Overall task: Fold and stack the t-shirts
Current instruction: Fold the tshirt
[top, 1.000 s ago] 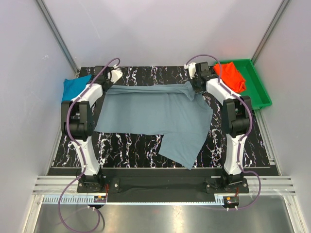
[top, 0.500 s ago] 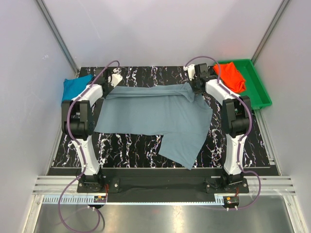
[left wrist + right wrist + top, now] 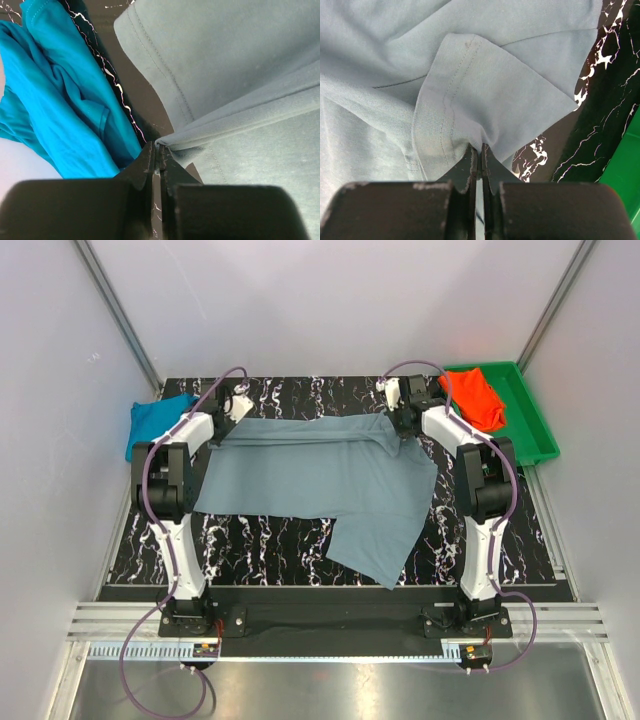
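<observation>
Top external view, working outward from the arm bases: the black marbled table [image 3: 262, 536] carries the grey-blue shirt [image 3: 310, 475], spread wide across its middle. The part nearest the bases juts out at a slant on the right side, flat but crooked, so the shirt is not yet squared up. Farther back the body lies mostly smooth. Along the far edge a band of cloth is doubled over and runs between the two arms.

That band is drawn straight because each arm has one end of it. The left gripper [image 3: 237, 408] is pressed together on the far left corner, and its wrist view shows a thin hem pinched between the tips with the cloth pulled taut away from them. The right gripper [image 3: 402, 420] pinches the far right corner, where a stitched fold bunches at its closed tips. Holding both ends at once would, I judge, let the arms carry that edge as one line for a fold.

Beyond the left corner, the teal shirt [image 3: 150, 422] lies crumpled at the table's far left, a strip of table between it and the grey one. The orange-red shirt [image 3: 475, 398] sits bunched in the green tray [image 3: 535, 435] at far right. Neither is folded, so the task looks to be at an early stage.
</observation>
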You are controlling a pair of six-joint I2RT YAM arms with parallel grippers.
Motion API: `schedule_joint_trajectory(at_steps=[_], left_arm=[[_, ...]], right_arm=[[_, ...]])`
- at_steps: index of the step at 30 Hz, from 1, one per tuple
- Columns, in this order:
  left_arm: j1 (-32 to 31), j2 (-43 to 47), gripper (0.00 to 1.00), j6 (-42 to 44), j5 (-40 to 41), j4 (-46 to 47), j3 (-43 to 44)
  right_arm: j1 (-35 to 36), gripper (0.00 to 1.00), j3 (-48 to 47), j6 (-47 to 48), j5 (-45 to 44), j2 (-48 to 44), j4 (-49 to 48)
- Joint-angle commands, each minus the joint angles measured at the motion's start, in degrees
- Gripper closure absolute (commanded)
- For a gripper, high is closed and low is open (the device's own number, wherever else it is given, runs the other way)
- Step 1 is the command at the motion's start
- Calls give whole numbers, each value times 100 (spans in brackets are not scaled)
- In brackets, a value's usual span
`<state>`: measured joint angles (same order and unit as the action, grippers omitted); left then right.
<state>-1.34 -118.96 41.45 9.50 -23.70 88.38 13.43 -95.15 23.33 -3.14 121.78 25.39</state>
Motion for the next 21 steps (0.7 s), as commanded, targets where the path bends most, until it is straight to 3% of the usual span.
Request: schedule_joint_trajectory(at_steps=[1, 4, 5, 6, 9, 10, 12, 15, 19, 21], left_arm=[[170, -40, 90, -5, 465, -2, 259], [161, -58, 70, -154, 378, -283, 416], [169, -40, 65, -268, 334, -467, 513], [170, 38, 48, -321, 273, -521, 531], [161, 328, 33, -541, 141, -653, 575], [161, 408, 33, -594, 97, -705, 671], [161, 583, 33, -770, -35, -881, 829], [170, 689, 31, -919, -176, -1031, 1277], [-15, 339, 28, -1156, -527, -1372, 2311], [-41, -247, 28, -1244, -729, -1671, 2866]], right_arm=[[-69, 100, 50, 49, -477, -259, 124], [-60, 94, 146, 5, -495, -417, 160], [-51, 84, 172, -30, -495, -496, 194], [-60, 79, 207, -65, -504, -680, 203], [-60, 58, 147, -258, -442, -1084, 379], [-60, 57, 120, -346, -407, -1190, 414], [-51, 42, 33, -399, -398, -1427, 485], [-60, 31, -248, -391, -416, -1482, 529], [-104, 29, -863, -434, -346, -1078, 712], [-148, 29, -1233, -557, -179, -727, 792]])
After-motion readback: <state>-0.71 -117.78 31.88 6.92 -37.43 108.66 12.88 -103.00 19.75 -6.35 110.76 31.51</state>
